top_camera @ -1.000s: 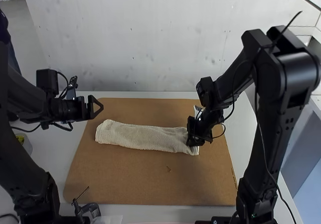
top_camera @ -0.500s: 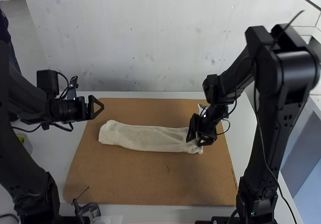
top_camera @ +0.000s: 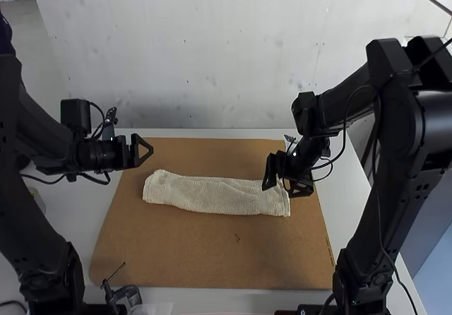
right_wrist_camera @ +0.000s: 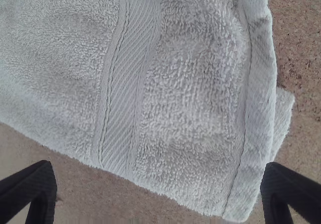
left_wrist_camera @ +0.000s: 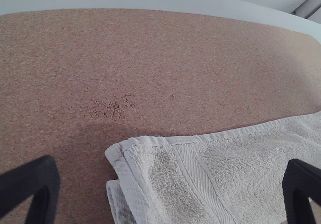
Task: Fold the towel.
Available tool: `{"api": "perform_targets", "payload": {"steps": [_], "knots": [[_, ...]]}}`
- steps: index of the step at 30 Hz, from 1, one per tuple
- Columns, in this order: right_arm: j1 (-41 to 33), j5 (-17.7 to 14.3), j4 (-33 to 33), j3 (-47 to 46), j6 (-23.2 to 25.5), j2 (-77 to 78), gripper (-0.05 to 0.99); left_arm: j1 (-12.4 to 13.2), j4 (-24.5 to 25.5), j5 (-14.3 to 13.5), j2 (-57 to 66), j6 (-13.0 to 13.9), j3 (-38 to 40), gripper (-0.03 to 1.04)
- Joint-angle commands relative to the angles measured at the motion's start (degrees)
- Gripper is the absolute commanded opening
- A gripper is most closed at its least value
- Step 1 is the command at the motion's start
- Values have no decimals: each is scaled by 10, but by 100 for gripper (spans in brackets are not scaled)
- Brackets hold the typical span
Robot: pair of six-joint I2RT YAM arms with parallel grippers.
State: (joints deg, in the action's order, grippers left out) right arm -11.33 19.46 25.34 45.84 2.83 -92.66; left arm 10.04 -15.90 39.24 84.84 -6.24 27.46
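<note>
Towel found folded into a long strip, laid on a brown board, one end near the left gripper – jaws observed apart –, other end below the right gripper, jaws likewise held apart, under-layer exposed at both ends.

High view: above/behind arms, facing forward-down, far back. Wrist views: close over opposite towel ends, left slanted, right steeper. All share board.

The white table supports a brown cork board. The towel lies on the board, forming a long strip.
</note>
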Motion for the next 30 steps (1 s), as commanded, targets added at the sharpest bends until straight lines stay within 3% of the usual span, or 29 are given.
{"api": "perform_targets", "payload": {"steps": [1,8,20,30], "knots": [[26,-4,8,10,-28,17,88,-4,-4,8,-12,-7,1,101],[44,-3,-12,-1,-52,-32,88,-2,-4,7,-13,-5,0,101],[18,16,-67,38,-41,-151,87,19,-4,10,-35,-3,-7,101],[-51,23,-86,64,6,-173,54,43,-5,24,-30,3,-23,101]]}}
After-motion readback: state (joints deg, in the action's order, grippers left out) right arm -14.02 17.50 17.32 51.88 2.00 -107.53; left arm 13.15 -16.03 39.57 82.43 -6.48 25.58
